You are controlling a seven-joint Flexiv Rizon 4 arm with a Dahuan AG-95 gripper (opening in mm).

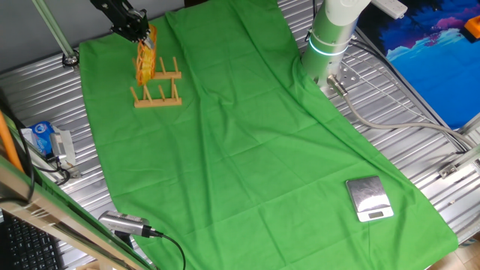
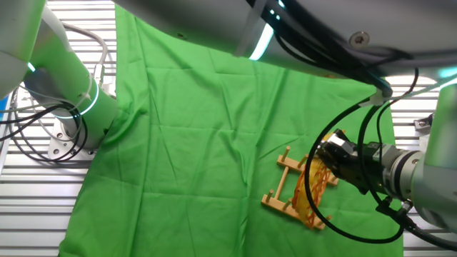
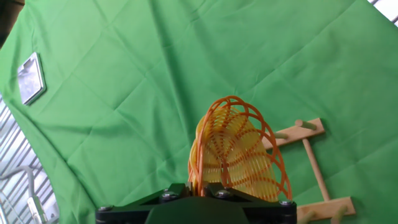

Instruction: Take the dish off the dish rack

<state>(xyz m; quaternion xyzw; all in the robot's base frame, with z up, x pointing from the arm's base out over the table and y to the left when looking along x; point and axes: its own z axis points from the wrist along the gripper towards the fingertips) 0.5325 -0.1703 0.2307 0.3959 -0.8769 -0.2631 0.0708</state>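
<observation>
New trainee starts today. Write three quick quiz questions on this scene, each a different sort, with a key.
1. True or false: the end effector grips the dish by its rim.
2. What colour is the cloth under the dish rack?
3. The dish is: A) flat on the cloth B) held above the rack C) on the scale.

Key: 1 true; 2 green; 3 B.
</observation>
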